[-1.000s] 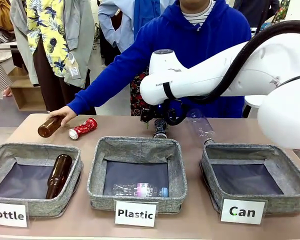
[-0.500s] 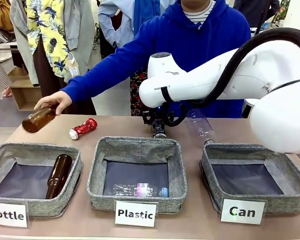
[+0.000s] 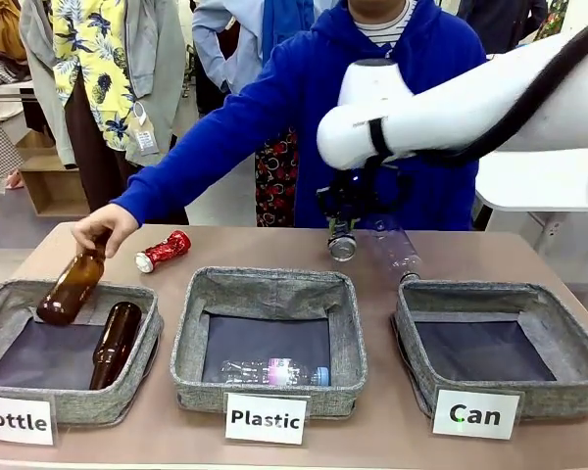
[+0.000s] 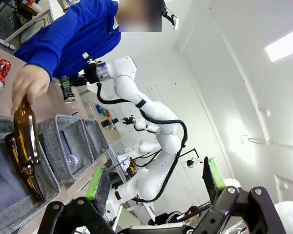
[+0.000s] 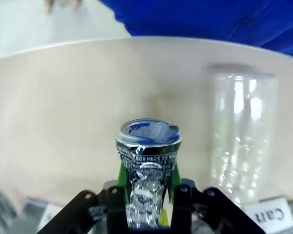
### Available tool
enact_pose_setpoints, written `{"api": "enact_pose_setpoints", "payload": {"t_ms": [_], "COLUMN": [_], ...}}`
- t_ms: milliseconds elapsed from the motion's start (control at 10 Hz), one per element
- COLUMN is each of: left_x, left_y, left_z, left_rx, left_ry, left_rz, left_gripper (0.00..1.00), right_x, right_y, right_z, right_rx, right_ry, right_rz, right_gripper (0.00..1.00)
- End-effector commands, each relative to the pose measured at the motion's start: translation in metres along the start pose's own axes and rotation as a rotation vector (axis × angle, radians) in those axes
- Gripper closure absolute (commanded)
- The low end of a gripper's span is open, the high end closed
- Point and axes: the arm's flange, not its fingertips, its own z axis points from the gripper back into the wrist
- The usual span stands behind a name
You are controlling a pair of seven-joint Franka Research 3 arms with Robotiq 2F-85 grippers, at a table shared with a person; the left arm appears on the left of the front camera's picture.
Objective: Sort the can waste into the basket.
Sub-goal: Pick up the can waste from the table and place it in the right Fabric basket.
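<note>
On the tabletop (image 3: 392, 426) the basket (image 3: 500, 295) marked "Can" is set at the right end; the right gripper (image 5: 145, 181) is clamped on the black can (image 5: 147, 156) above the far side, the left gripper (image 4: 154, 178) is held spread, and the red can (image 3: 163, 251) is laid far left.

White arm (image 3: 451, 108), black green-padded claw (image 4: 156, 176)

The front view looks from the robot's side, high over the near edge of the table (image 3: 451, 245), down across three baskets (image 3: 269, 279) at the person (image 3: 304, 88) on the far side. The left wrist view looks from the bottle-basket end of the row, rolled and tilted up towards the ceiling. It shares with the front view the person's hand (image 4: 31, 87) on the brown bottle (image 4: 24, 129) and the right arm (image 4: 129, 90). The right wrist view hangs close above the table facing down, and shares with the front view the black can (image 5: 147, 161) and the clear bottle (image 5: 240, 131).
</note>
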Motion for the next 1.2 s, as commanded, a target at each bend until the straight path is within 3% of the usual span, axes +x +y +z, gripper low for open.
{"api": "enact_pose_setpoints", "payload": {"t_ms": [0, 200, 300, 400, 600, 800, 1100], "left_x": [0.001, 0.000, -0.027, -0.022, -0.025, -0.041, -0.045], "left_y": [-0.005, 0.000, -0.064, -0.083, -0.099, -0.084, -0.076], "left_z": [0.000, 0.000, 0.056, 0.077, 0.105, 0.112, 0.071], "left_rx": [-0.014, 0.000, -0.133, -0.288, -0.372, -0.333, -0.238], "left_ry": [-0.005, 0.000, -0.081, -0.088, -0.022, 0.032, 0.124], "left_rz": [0.005, 0.000, 0.037, 0.093, 0.136, 0.173, 0.190], "left_gripper": [0.00, 0.00, 0.00, 0.00, 0.00, 0.00, 0.00], "right_x": [-0.060, -0.104, -0.120, -0.133, -0.159, -0.194, -0.242], "right_y": [-0.061, -0.103, -0.124, -0.142, -0.174, -0.219, -0.247], "right_z": [0.044, 0.074, 0.079, 0.082, 0.086, 0.087, 0.092], "right_rx": [0.183, 0.312, 0.366, 0.407, 0.494, 0.550, 0.523], "right_ry": [0.025, -0.020, -0.022, -0.033, -0.037, 0.007, -0.008], "right_rz": [0.120, 0.226, 0.250, 0.260, 0.283, 0.392, 0.392], "right_gripper": [1.00, 1.00, 1.00, 1.00, 1.00, 1.00, 1.00]}}
